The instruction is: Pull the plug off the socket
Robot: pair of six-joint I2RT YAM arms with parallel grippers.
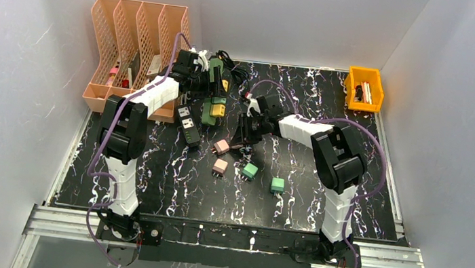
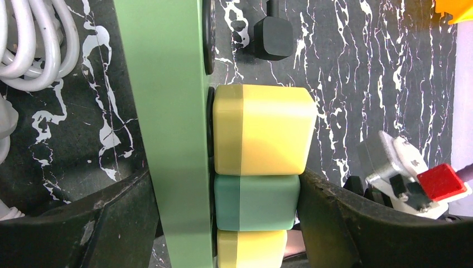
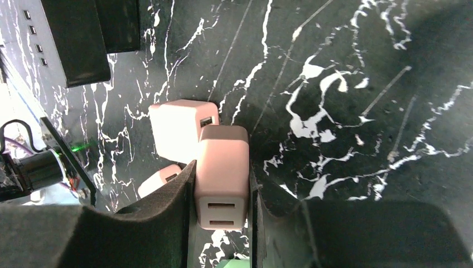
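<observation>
A green power strip lies at the back middle of the table with yellow and green plugs in it. In the left wrist view the strip carries a yellow plug, a green plug and another yellow plug. My left gripper is clamped across the strip, one finger on the strip's back and the other on the green plug's top. My right gripper is shut on a pink plug held just above the table, right of the strip.
Loose pink plugs and green plugs lie mid-table. A black power strip lies beside the green one. An orange file rack stands back left, a yellow bin back right. White cables lie left of the strip.
</observation>
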